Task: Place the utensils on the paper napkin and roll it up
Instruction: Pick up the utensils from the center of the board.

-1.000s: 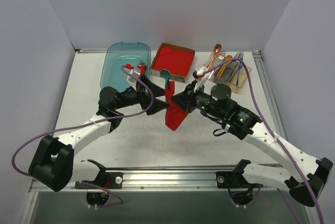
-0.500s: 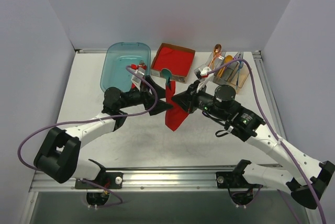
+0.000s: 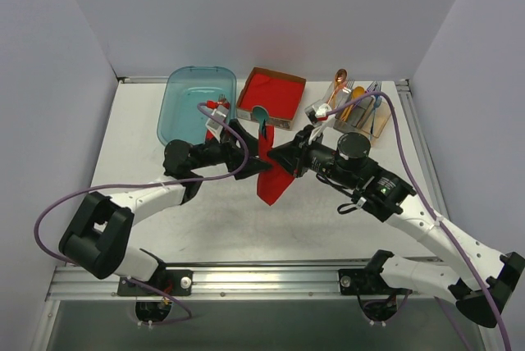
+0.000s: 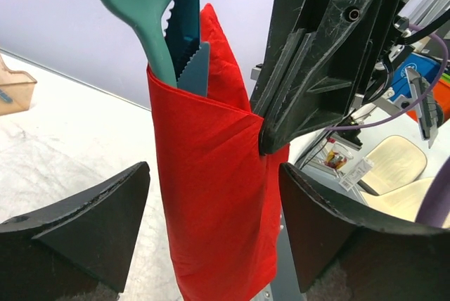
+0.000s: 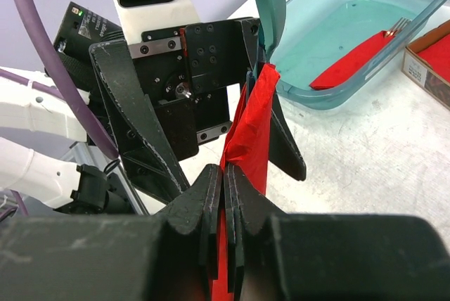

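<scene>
The red paper napkin (image 3: 271, 179) hangs folded lengthwise around the utensils above the table. A teal spoon (image 4: 144, 5) and a blue serrated piece (image 4: 190, 41) stick out of its top fold. My right gripper (image 5: 223, 174) is shut on the napkin's (image 5: 253, 125) side edge, pinching the paper between its tips. My left gripper (image 4: 214, 174) is open, one finger on each side of the napkin (image 4: 211, 195) with small gaps to it. In the top view the left gripper (image 3: 246, 150) and right gripper (image 3: 275, 157) meet at the bundle, and the spoon bowl (image 3: 259, 115) points away from the arms.
A teal plastic bin (image 3: 197, 103) at the back left holds a red napkin with a fork (image 5: 358, 55). A cardboard box with a red stack (image 3: 272, 95) sits behind the bundle. A clear holder (image 3: 361, 113) at the back right has orange and yellow utensils.
My left arm has come forward so its fingers now straddle the napkin bundle, and they have narrowed a little. The right gripper has kept its pinch and barely moved.
</scene>
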### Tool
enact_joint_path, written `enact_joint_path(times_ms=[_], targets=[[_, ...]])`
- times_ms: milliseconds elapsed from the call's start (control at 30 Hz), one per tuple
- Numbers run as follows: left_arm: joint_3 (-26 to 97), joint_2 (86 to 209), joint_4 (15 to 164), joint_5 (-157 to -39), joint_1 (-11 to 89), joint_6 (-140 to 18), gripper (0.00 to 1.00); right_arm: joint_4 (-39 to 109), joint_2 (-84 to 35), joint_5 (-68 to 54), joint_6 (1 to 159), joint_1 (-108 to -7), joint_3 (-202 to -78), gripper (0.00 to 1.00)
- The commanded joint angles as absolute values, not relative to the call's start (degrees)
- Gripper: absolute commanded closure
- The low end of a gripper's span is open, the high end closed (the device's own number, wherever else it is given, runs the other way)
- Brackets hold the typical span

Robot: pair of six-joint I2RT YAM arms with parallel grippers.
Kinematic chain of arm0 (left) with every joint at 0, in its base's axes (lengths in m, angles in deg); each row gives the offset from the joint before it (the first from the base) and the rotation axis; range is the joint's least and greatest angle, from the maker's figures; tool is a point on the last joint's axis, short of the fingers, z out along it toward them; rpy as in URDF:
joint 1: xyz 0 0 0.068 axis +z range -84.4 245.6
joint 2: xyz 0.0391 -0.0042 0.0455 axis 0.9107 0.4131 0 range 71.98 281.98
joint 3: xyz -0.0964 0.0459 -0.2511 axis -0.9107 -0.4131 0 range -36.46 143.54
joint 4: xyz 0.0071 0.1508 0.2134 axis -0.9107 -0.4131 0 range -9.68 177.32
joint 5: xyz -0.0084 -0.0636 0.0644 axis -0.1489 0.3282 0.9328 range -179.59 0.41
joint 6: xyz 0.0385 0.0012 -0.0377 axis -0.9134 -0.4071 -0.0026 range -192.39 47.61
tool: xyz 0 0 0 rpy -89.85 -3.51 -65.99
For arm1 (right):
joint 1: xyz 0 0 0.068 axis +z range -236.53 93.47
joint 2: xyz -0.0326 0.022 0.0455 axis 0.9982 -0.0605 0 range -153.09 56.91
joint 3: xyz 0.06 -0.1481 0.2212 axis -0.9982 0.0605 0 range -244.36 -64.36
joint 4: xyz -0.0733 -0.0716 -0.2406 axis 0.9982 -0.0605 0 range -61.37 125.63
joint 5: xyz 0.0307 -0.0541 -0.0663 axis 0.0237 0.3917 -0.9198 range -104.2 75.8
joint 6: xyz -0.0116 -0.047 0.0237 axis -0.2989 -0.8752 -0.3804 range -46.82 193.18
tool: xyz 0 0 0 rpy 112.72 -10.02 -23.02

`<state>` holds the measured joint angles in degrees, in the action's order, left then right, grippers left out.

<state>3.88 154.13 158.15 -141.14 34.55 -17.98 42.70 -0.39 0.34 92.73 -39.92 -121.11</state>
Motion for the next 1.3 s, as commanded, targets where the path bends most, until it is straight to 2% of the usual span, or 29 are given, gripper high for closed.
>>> enact_joint_path(times_ms=[0,133,400,900,1267], targets=[[5.99,155.04,164.84,-142.85,34.31,-15.62,0.18,49.25,1.27,1.62,93.39,-39.51,-122.46,1.0],[5.38,156.71,168.0,-143.12,34.22,-13.69,0.22,49.43,1.01,1.79,93.48,-39.6,-122.55,1.0],[5.38,157.15,168.27,-143.12,33.61,-13.07,0.15,49.86,-0.13,1.97,93.48,-39.6,-122.55,1.0],[4.32,152.85,163.35,-143.56,33.43,-14.91,0.17,49.69,-2.16,-1.11,93.31,-39.86,-120.0,1.0],[2.83,154.16,163.7,-144.26,33.17,-14.38,0.19,49.25,-3.74,-2.43,93.13,-41.0,-119.38,1.0]])
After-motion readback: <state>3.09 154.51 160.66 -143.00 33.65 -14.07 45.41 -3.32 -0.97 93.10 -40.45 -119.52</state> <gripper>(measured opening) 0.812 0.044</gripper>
